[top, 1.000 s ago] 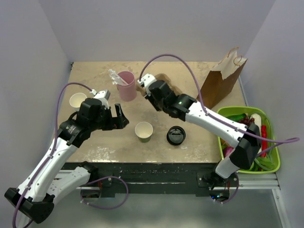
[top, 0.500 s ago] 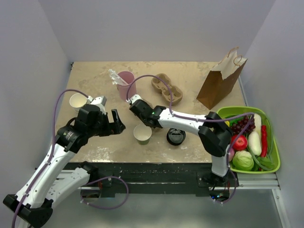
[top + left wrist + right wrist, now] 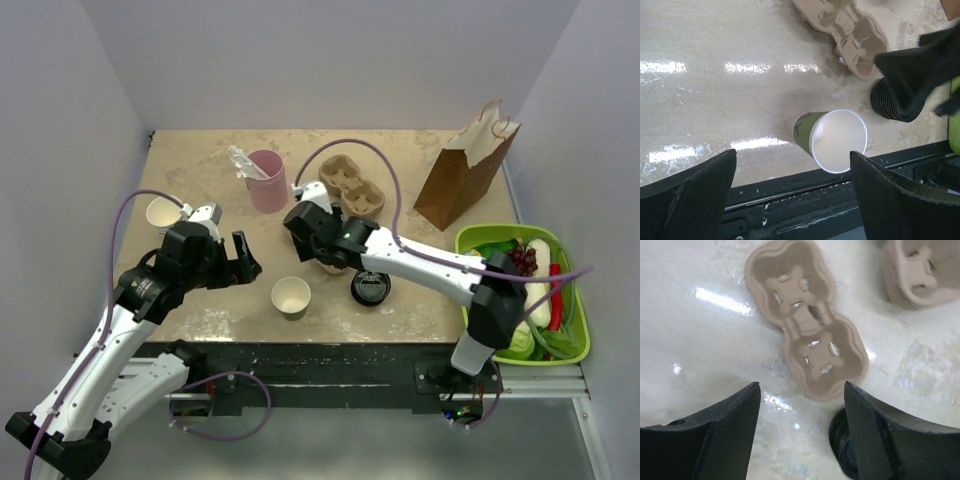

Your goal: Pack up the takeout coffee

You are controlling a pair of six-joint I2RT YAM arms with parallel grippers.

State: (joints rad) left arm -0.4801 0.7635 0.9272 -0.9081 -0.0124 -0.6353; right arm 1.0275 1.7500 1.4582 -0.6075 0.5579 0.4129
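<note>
The takeout coffee cup (image 3: 291, 297) is a small olive-green paper cup standing upright near the table's front edge, with no lid on it and its white inside (image 3: 838, 140) showing. A stack of black lids (image 3: 369, 287) sits to its right. A single tan cup carrier (image 3: 805, 322) lies flat on the table under my right gripper (image 3: 318, 255), whose jaws stand open above it, touching nothing (image 3: 801, 385). To the left of the cup my left gripper (image 3: 247, 262) hangs wide open and empty (image 3: 793, 152).
A stack of cup carriers (image 3: 352, 185) and a pink tumbler (image 3: 267, 180) stand at the back. A brown paper bag (image 3: 465, 165) is at the back right. The green basket (image 3: 470, 300) of vegetables is on the right. A stack of lidless cups (image 3: 163, 213) stands at the left.
The right arm came a little lower over the table's middle, and its jaws opened, leaving a carrier on the table. The cup has shifted a little toward the front left.
</note>
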